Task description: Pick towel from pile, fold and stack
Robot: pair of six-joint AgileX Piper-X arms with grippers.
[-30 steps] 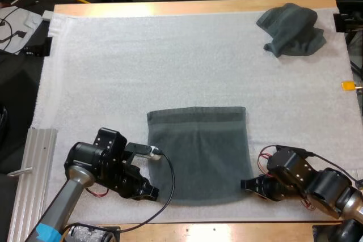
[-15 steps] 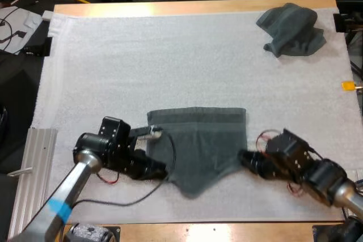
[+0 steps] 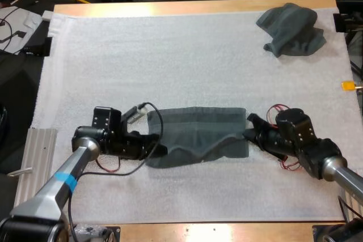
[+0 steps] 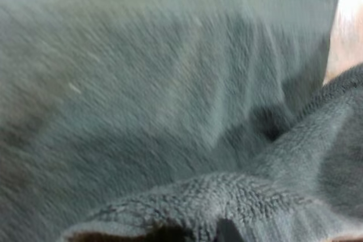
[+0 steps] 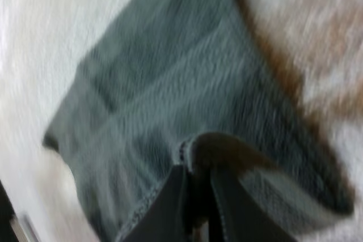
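A dark grey-green towel (image 3: 198, 131) lies near the mat's front middle, its near half lifted and carried over the far half. My left gripper (image 3: 154, 150) is shut on the towel's near left corner. My right gripper (image 3: 249, 135) is shut on the near right corner. In the right wrist view the black fingers (image 5: 173, 202) pinch the towel's hem (image 5: 187, 151) above the flat part of the towel (image 5: 153, 83). The left wrist view has towel cloth (image 4: 170, 83) close up, with a folded edge (image 4: 227, 196) near the fingers. A crumpled towel (image 3: 292, 29) sits at the mat's far right corner.
The white mat (image 3: 170, 55) covers the wooden table (image 3: 170, 8). A ribbed metal rail (image 3: 31, 174) lies along the mat's left front edge. Cables and clutter sit beyond the table's far left.
Both grippers have carried the towel's near edge up and away from the front of the table, over the far half. The towel went from flat to half folded.
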